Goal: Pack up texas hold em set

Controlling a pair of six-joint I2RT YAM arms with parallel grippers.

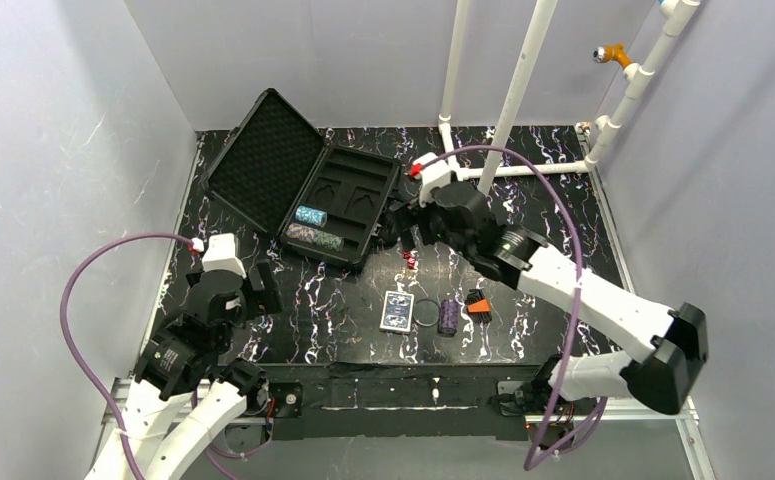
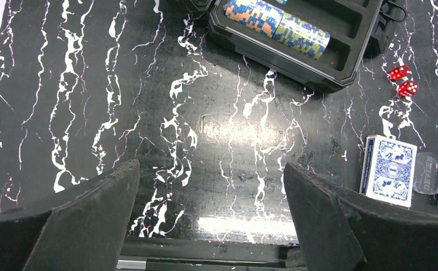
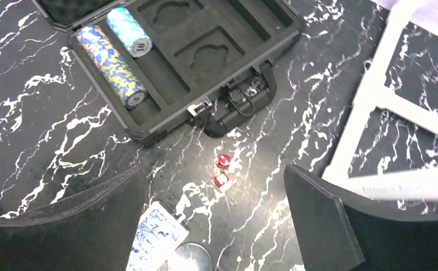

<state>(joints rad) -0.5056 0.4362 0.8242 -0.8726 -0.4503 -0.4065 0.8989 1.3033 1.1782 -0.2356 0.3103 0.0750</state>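
The black case point(image 1: 347, 184) lies open at the back left, its foam lid point(image 1: 261, 160) tilted back. A teal chip roll point(image 1: 311, 215) and a longer mixed roll point(image 1: 314, 238) lie in its tray; both show in the right wrist view point(image 3: 112, 65). The blue-backed deck point(image 1: 397, 311), the round disc point(image 1: 428, 313) and a dark purple chip roll point(image 1: 448, 316) lie on the table near the front. My right gripper point(image 1: 399, 226) is open and empty, above two red dice point(image 3: 222, 169) beside the case's handle. My left gripper point(image 1: 264, 288) is open and empty over bare table point(image 2: 211, 209).
A small orange-and-black object point(image 1: 478, 303) lies right of the purple roll. A white pipe frame point(image 1: 508, 110) stands at the back right, close behind my right wrist. Grey walls close in the left, back and right sides. The deck point(image 2: 390, 169) lies right of my left gripper.
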